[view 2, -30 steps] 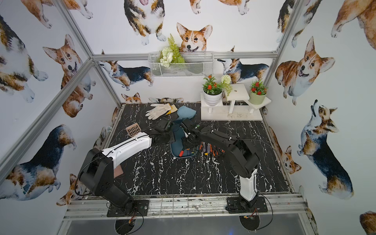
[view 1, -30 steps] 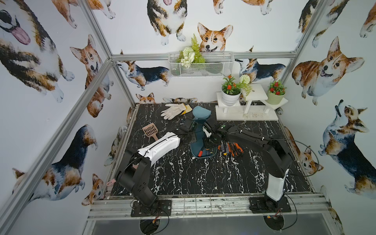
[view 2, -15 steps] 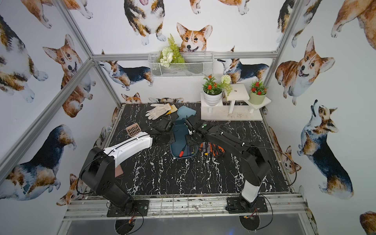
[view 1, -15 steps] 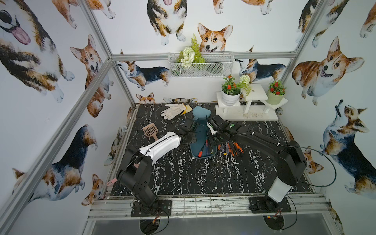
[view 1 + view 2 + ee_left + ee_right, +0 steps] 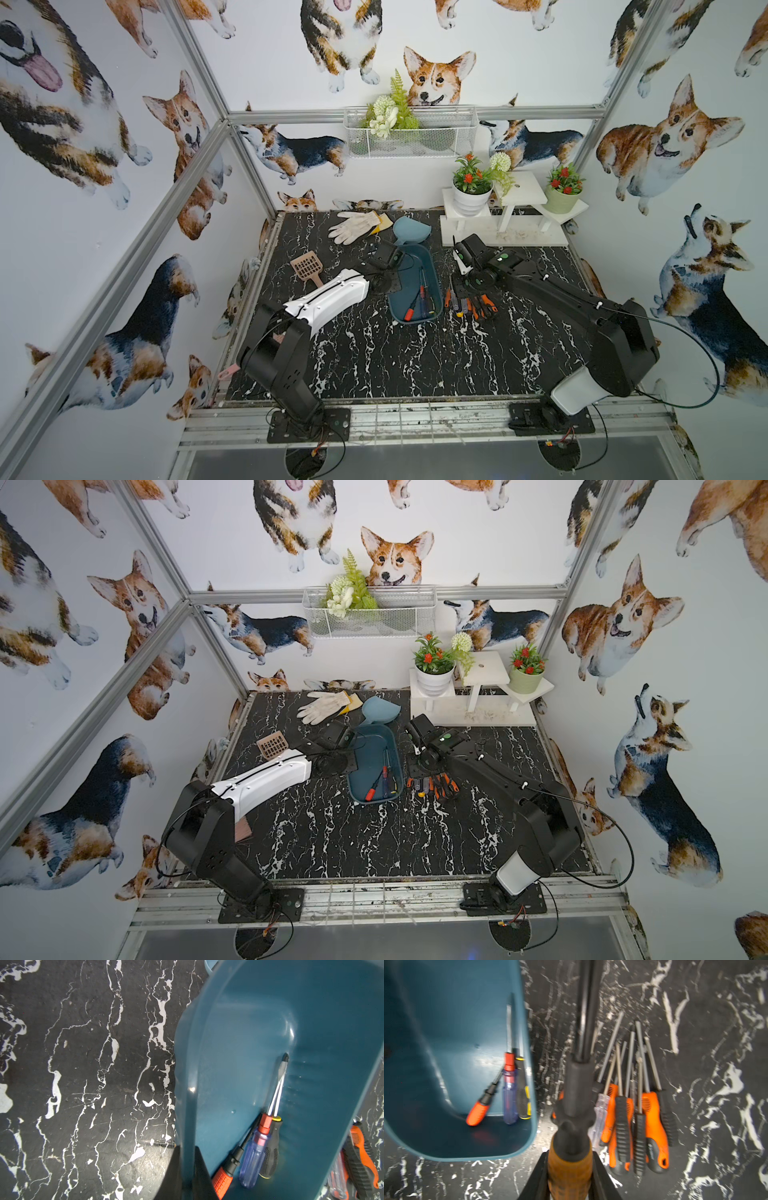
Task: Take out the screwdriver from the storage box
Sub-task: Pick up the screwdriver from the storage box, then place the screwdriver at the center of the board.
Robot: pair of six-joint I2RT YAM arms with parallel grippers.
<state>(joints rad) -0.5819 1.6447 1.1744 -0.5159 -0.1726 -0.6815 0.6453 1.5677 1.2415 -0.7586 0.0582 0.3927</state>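
Observation:
The dark teal storage box (image 5: 411,266) (image 5: 372,750) lies mid-table. Three screwdrivers (image 5: 419,299) (image 5: 254,1153) (image 5: 509,1095) rest inside it, against its right wall. My left gripper (image 5: 187,1153) (image 5: 392,279) is shut on the box's left wall (image 5: 239,1032), one finger inside and one outside. My right gripper (image 5: 569,1159) (image 5: 462,269) (image 5: 415,750) is shut on a screwdriver with an orange-and-black handle (image 5: 570,1167). It holds this off the table just right of the box (image 5: 446,1022), with the dark shaft (image 5: 586,1012) pointing away from the wrist.
A pile of several orange and black screwdrivers (image 5: 471,303) (image 5: 434,785) (image 5: 633,1115) lies on the table right of the box. Behind the box are a light blue dustpan (image 5: 409,230) and a white glove (image 5: 353,224). A brown scoop (image 5: 307,268) lies left, a white plant stand (image 5: 503,224) back right.
My right gripper has moved from over the storage box to the right and back, and now hangs by the pile. The left arm and the box have stayed put.

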